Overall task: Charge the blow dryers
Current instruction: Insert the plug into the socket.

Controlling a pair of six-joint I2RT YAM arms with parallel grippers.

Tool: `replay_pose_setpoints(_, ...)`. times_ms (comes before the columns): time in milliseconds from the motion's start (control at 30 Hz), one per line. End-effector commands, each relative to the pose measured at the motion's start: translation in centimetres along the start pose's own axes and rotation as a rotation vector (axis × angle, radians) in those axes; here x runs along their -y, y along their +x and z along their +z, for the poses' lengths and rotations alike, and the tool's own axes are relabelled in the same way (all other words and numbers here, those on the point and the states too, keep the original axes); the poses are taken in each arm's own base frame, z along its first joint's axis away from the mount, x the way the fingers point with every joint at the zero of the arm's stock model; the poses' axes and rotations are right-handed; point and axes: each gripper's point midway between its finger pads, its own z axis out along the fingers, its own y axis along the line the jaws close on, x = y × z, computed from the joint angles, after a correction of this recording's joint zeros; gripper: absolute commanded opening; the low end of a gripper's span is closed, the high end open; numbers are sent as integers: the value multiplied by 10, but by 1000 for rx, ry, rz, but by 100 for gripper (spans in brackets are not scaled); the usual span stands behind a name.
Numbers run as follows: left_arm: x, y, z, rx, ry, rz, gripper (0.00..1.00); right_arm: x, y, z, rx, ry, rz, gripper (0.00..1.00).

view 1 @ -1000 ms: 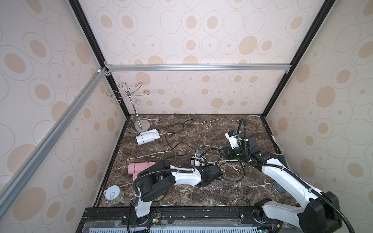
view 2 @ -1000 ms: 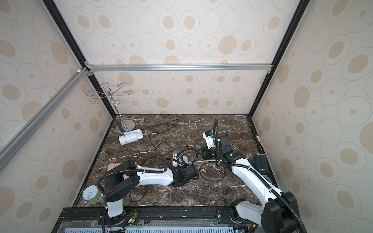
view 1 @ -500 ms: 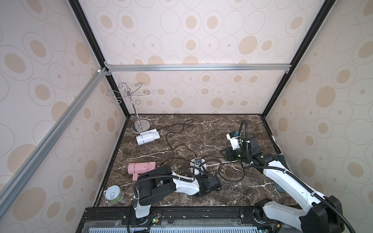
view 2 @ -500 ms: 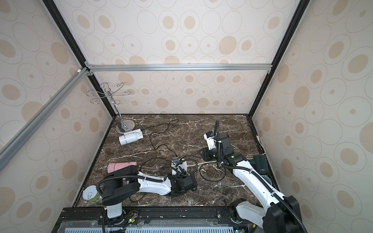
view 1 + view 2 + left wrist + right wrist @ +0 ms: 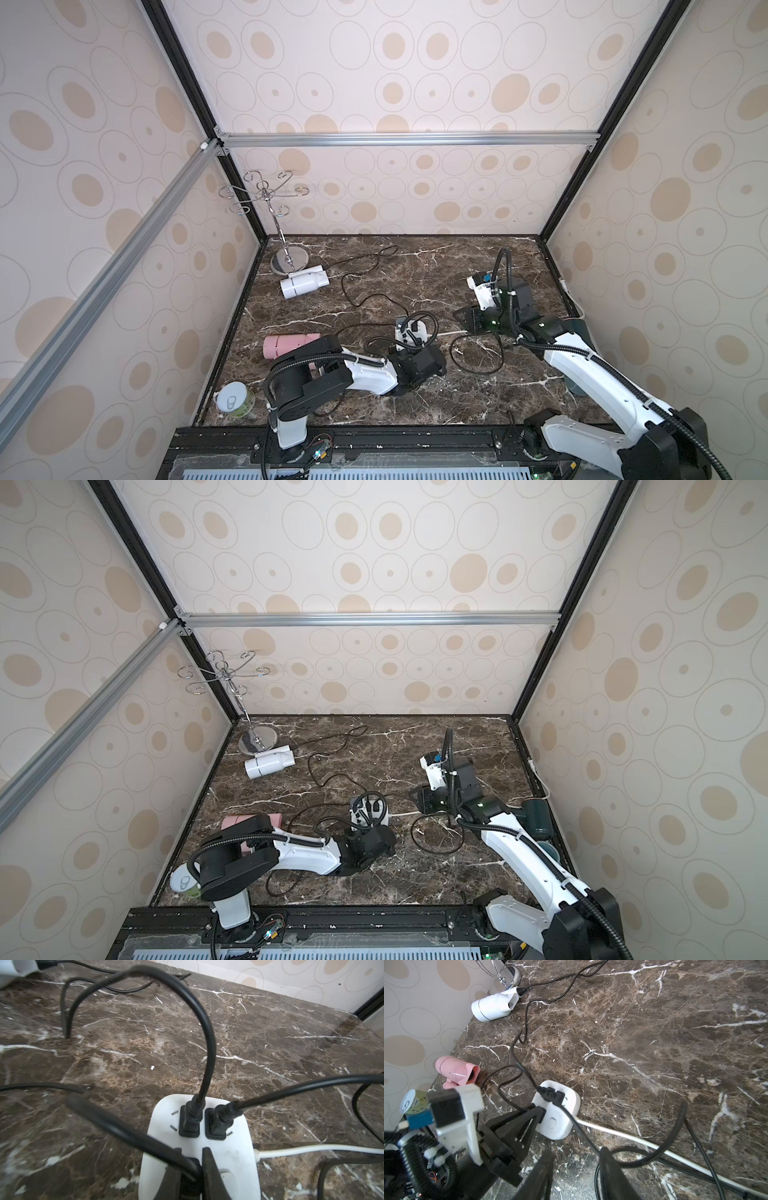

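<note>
Black plug (image 5: 188,1178) pinched in left hand (image 5: 191,1152) at white socket block (image 5: 228,1159), right hand (image 5: 576,1157) part open, holding nothing

Around me cream wallpaper (image 5: 415,62) with tan ovals, black corner posts (image 5: 180,62), a silver rail (image 5: 395,139) across mid-frame, dark white-veined marble floor (image 5: 436,266) below, chrome hook stand (image 5: 289,262) at its upper left corner, soft even light
</note>
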Motion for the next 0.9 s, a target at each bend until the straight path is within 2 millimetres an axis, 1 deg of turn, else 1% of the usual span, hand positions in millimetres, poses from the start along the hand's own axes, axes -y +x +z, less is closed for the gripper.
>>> replay_pose_setpoints(0, -33, 83, 16, -356, 9, 217, 0, -5, -1, 0, -16, -20, -2, 40)
replay_pose_setpoints(100, -33, 69, 19, -342, 1, 219, 0, -9, -1, 0, -29, -39, 6, 40)
replay_pose_setpoints(233, -28, 49, 11, -319, -2, 192, 0, -16, -4, -2, -27, -71, 10, 41)
replay_pose_setpoints(300, -23, 40, 10, -311, 1, 182, 0, -16, -5, -2, -27, -72, 11, 43)
replay_pose_setpoints(400, -13, 23, 11, -302, 24, 147, 9, -14, -4, -3, -26, -62, 11, 47)
replay_pose_setpoints(433, -9, 16, 11, -296, 34, 137, 14, -14, -4, -4, -28, -61, 9, 48)
replay_pose_setpoints(533, 1, -7, 6, -276, 56, 122, 40, -13, -5, -5, -22, -47, 3, 49)
replay_pose_setpoints(600, 7, -19, 1, -269, 75, 117, 53, -13, -8, -6, -18, -42, -3, 51)
replay_pose_setpoints(633, 7, -24, -1, -266, 74, 115, 58, -13, -8, -7, -21, -41, -6, 52)
replay_pose_setpoints(700, 7, -31, -8, -270, 91, 104, 62, -14, -12, -8, -15, -38, -11, 52)
replay_pose_setpoints(767, 7, -40, -16, -282, 124, 104, 63, -13, -16, -11, -10, -28, -18, 54)
replay_pose_setpoints(800, 13, -46, -23, -298, 177, 109, 64, -13, -20, -13, -6, -16, -25, 54)
replay_pose_setpoints(833, 16, -51, -32, -319, 226, 113, 66, -12, -23, -15, -1, -5, -31, 56)
replay_pose_setpoints(867, 18, -56, -39, -336, 264, 115, 69, -12, -26, -17, 5, 2, -39, 62)
